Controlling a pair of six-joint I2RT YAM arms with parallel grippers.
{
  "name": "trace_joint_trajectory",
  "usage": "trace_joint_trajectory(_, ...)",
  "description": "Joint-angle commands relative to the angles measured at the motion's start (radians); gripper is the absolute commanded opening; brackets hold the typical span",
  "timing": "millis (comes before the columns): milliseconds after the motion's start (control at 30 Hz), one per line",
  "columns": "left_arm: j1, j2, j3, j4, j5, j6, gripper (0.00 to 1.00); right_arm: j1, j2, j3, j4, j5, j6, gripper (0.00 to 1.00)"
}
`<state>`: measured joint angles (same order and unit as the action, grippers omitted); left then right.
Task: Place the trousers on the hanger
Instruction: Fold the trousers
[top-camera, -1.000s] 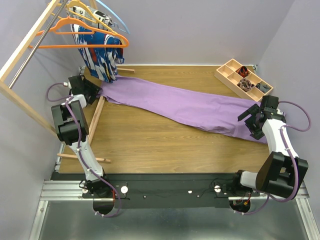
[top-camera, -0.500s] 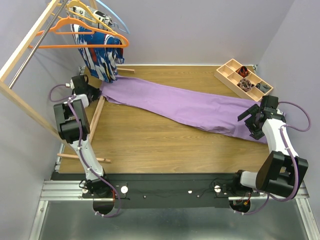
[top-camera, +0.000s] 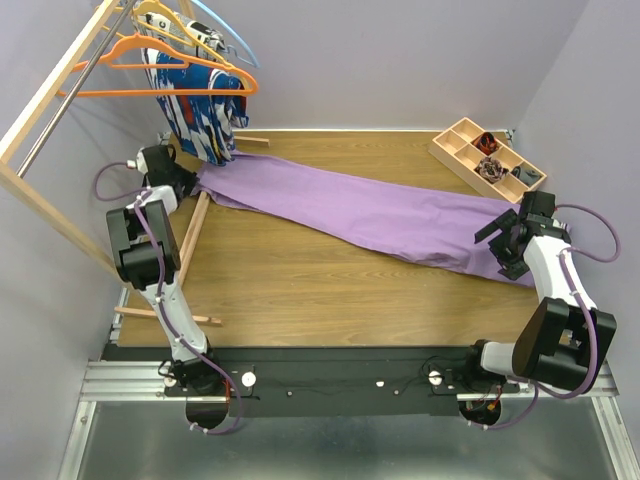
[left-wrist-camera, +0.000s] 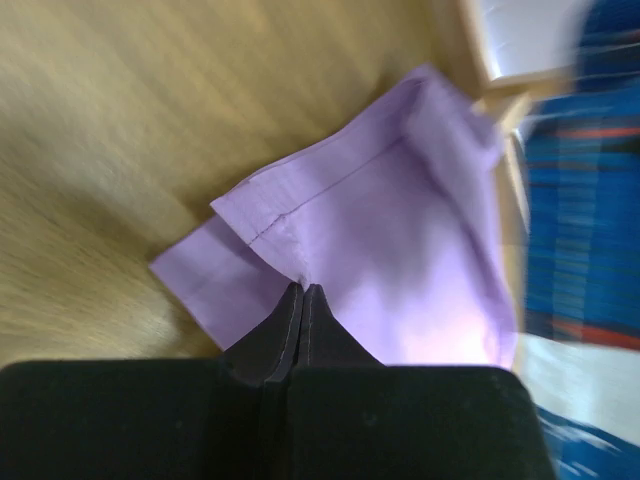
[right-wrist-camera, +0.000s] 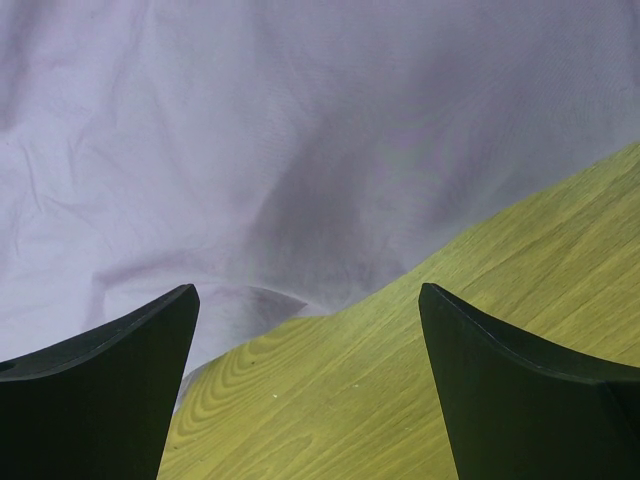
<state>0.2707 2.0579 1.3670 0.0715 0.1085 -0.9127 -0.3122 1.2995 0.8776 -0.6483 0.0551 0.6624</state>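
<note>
The lilac trousers (top-camera: 370, 210) lie stretched slantwise over the wooden table, from back left to the right side. My left gripper (top-camera: 190, 178) is at their back-left end, beside the rack's foot. In the left wrist view its jaws (left-wrist-camera: 302, 290) are shut on a hemmed corner of the trousers (left-wrist-camera: 400, 240), and the cloth rises to the tips. My right gripper (top-camera: 497, 250) hovers open over the trousers' right end. Its fingers (right-wrist-camera: 307, 290) straddle the cloth's edge (right-wrist-camera: 250, 130) and bare wood, holding nothing. The bright orange hanger (top-camera: 190, 88) hangs on the rack rail at the back left.
A blue, white and red garment (top-camera: 200, 110) hangs under the rail beside a yellow hanger (top-camera: 165, 20) and a light blue one (top-camera: 235, 40). The wooden rack frame (top-camera: 45, 95) and its floor slat (top-camera: 192, 240) border the left. A compartment tray (top-camera: 487, 155) sits back right.
My left gripper has gone from open to shut on the trousers' corner and shifted slightly toward the back. The right arm stays still and open.
</note>
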Motion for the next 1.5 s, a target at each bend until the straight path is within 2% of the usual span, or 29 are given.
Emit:
trace_joint_trajectory(0,-0.001,-0.148,0.012,0.022,-0.137,0.089,0.0,0.005,0.0,-0.015,-0.007,0.018,0.023,0.99)
trace_joint_trajectory(333,0.004,-0.208,-0.043,0.01,-0.136,0.175,0.0,0.005,-0.048,-0.055,-0.028,0.014,0.017,0.99)
trace_joint_trajectory(533,0.019,-0.098,0.007,0.01,-0.034,0.251,0.0,0.005,-0.106,-0.049,-0.076,0.008,-0.02,1.0)
trace_joint_trajectory(633,0.021,-0.039,0.055,-0.001,0.013,0.284,0.25,0.005,-0.146,-0.043,-0.131,0.026,-0.017,1.0)
trace_joint_trajectory(667,0.021,-0.029,0.066,-0.009,0.019,0.287,0.41,0.005,-0.157,-0.043,-0.169,0.031,-0.011,1.0)
trace_joint_trajectory(833,0.019,-0.036,0.047,-0.024,0.042,0.279,0.59,0.004,-0.23,-0.092,-0.257,0.074,0.055,1.0)
trace_joint_trajectory(900,0.019,-0.068,0.015,-0.022,0.043,0.285,0.69,0.002,-0.239,-0.13,-0.257,0.078,0.091,1.0)
trace_joint_trajectory(1033,0.012,-0.12,-0.016,-0.032,0.045,0.33,0.74,-0.007,-0.209,-0.15,-0.229,0.094,0.12,1.0)
trace_joint_trajectory(1467,-0.082,-0.378,-0.163,-0.07,-0.038,0.379,0.74,-0.045,-0.111,-0.206,-0.024,0.074,0.135,1.0)
